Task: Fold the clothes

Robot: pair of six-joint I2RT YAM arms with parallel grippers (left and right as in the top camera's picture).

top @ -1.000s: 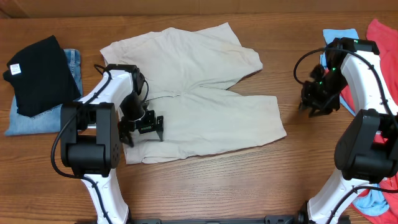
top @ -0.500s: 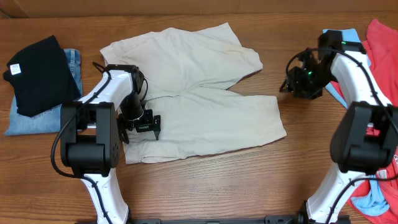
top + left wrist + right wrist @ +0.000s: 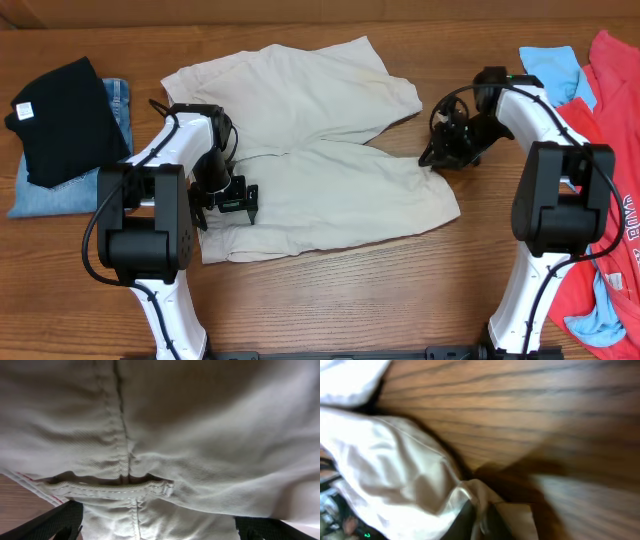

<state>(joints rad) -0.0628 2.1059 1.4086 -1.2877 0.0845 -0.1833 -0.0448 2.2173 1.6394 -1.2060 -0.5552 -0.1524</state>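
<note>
From overhead I see the trousers (image 3: 320,150) spread flat in the middle of the wooden surface (image 3: 330,300). One leg reaches toward the far edge and the other lies nearer me, pointing right. The left gripper (image 3: 232,197) sits low on the left edge of the cloth with its jaws spread wide and holds nothing. The right gripper (image 3: 437,157) is at the right end of the nearer leg, right on the cloth's edge. Off to the left, a black garment (image 3: 65,120) lies on top of folded blue jeans (image 3: 40,195), well apart from the trousers. At the far right are a red garment (image 3: 615,90) and a light blue cloth (image 3: 555,65), beside the right arm's base.

In the left wrist view, beige fabric (image 3: 200,435) fills nearly the whole frame. A stitched seam (image 3: 120,415) runs down it to a narrow stitched strip (image 3: 110,489) that crosses it. The two black fingers (image 3: 55,522) show only at the bottom corners, far apart, with cloth between them. A sliver of the surface (image 3: 12,505) shows at lower left.

The right wrist view is blurred. Wood grain (image 3: 530,410) covers the upper right, and the pale cloth (image 3: 405,475) bunches at the left. The jaws at the bottom edge are closed, and a corner of the cloth's edge (image 3: 477,497) appears pinched between them.
</note>
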